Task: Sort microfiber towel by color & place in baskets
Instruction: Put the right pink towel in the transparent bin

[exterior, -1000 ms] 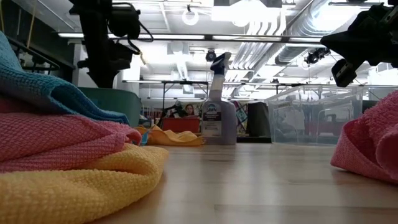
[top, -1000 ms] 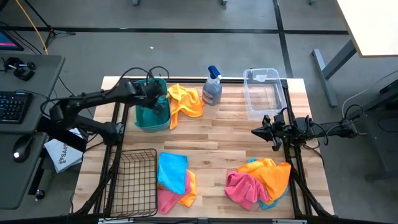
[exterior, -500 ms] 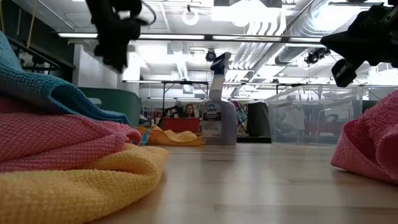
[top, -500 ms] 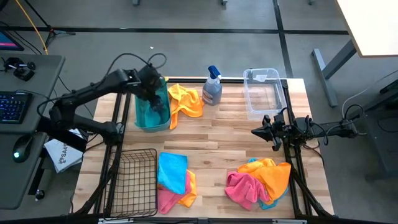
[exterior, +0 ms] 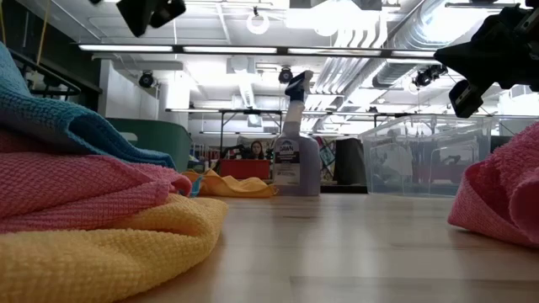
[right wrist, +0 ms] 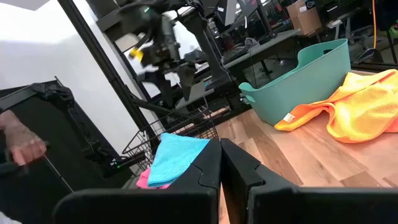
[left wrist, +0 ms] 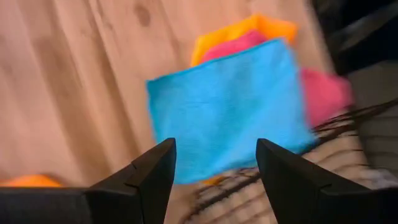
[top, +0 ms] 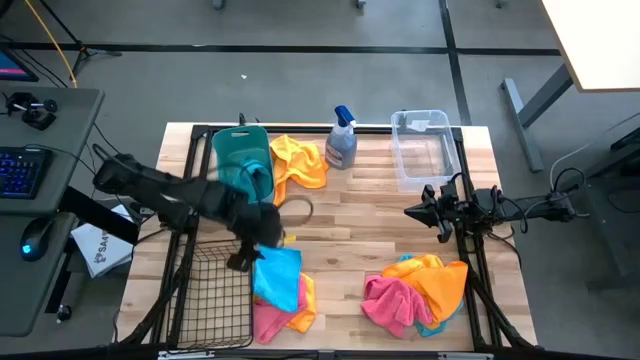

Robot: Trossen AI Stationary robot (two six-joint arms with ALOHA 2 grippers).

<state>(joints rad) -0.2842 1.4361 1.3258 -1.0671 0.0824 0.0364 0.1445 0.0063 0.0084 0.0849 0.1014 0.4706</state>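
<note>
My left gripper [top: 248,258] hangs open above the near-left pile, its fingers [left wrist: 155,168] spread over the blue microfiber towel [left wrist: 230,118] without touching it. That towel lies flat on a pink one [left wrist: 324,93] and an orange one [left wrist: 249,30]. A second pile [top: 420,290] of pink, orange and blue towels lies near right. Another orange towel [top: 300,160] rests against the teal tub [top: 243,165]. The black wire basket [top: 215,295] stands near left and the clear bin [top: 425,150] far right. My right gripper [top: 415,211] waits shut above the table's right side.
A spray bottle [top: 341,140] with a blue trigger stands at the far edge between the tub and the clear bin. Bare wood lies in the table's middle [top: 350,230]. A person's hand [right wrist: 18,140] shows beyond the table's near side.
My left gripper has risen out of the teal tub and swung toward the table's near edge. It now hangs over the blue towel of the near-left pile. My right arm has kept still.
</note>
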